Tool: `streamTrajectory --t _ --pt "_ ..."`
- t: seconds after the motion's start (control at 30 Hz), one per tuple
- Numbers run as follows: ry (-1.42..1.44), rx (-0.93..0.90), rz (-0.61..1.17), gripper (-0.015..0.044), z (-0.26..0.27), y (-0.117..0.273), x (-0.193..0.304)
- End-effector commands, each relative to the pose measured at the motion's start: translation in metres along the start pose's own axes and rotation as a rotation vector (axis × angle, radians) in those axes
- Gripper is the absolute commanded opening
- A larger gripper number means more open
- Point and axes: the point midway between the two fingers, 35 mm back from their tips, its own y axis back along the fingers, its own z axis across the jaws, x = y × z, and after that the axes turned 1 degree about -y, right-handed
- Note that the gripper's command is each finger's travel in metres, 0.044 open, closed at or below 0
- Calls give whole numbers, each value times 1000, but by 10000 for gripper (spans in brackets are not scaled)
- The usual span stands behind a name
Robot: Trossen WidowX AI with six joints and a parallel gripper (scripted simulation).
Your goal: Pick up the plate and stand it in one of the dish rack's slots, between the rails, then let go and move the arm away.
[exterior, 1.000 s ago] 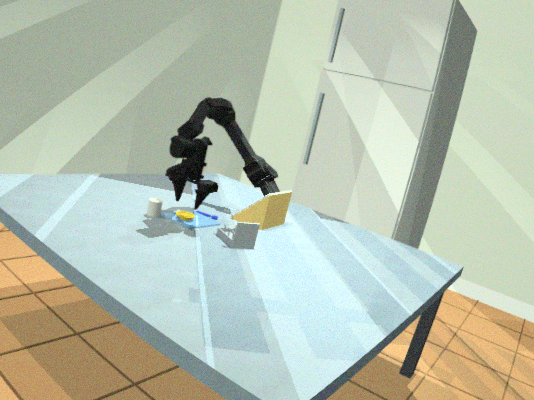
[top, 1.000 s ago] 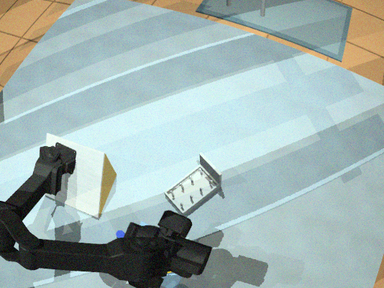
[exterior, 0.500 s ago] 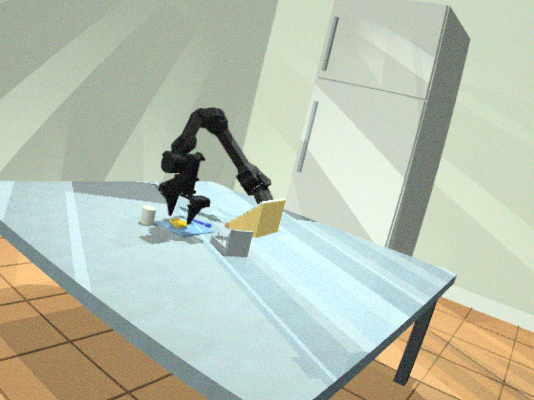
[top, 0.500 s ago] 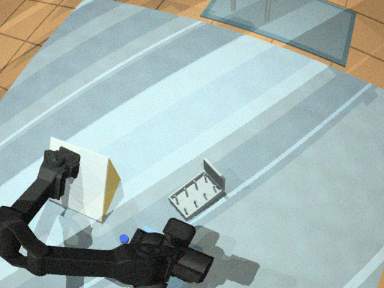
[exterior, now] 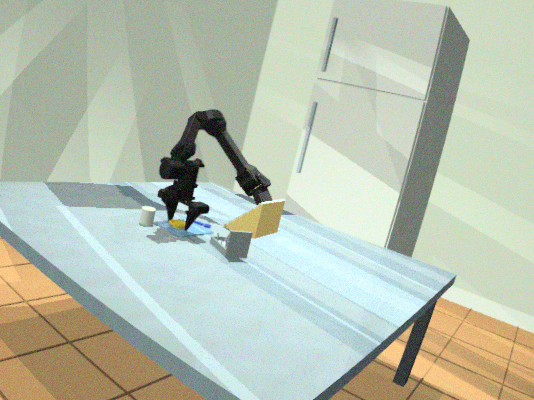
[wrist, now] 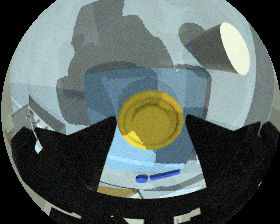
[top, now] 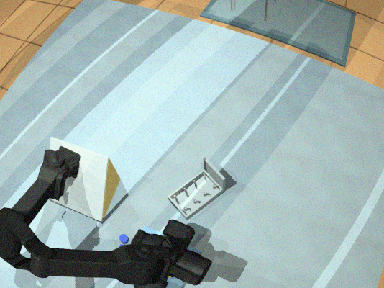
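The yellow round plate (exterior: 176, 224) (wrist: 151, 120) lies flat on a blue square mat (exterior: 201, 231) (wrist: 100, 92). My gripper (exterior: 179, 224) (wrist: 151, 120) points down over it and is open, with one fingertip at each side of the plate's rim, low by the mat. The gaps to the rim look very small; contact cannot be told. In the top view the arm hides the plate and fingertips. The grey dish rack (top: 204, 204) (exterior: 239, 246) (wrist: 46, 116) stands beside the mat, with short pegs in two rows and a tall panel at one end.
A white and tan wedge (top: 88, 192) (exterior: 267, 220) stands near the arm's base, beyond the rack. A cream cup (exterior: 147, 217) (wrist: 235, 49) stands at the mat's other side. A blue stick-like object (top: 124, 238) (wrist: 166, 174) lies at the mat's edge.
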Motion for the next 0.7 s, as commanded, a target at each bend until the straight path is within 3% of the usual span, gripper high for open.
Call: streamTrajectory --t 0.0,0.13,0.5,0.67 --pt "6 -5 -1 346 1 -1 0" --pt "6 -5 -1 346 1 -1 0" --pt "6 -5 -1 273 1 -1 0" --pt "6 -10 -1 142 3 11 -3"
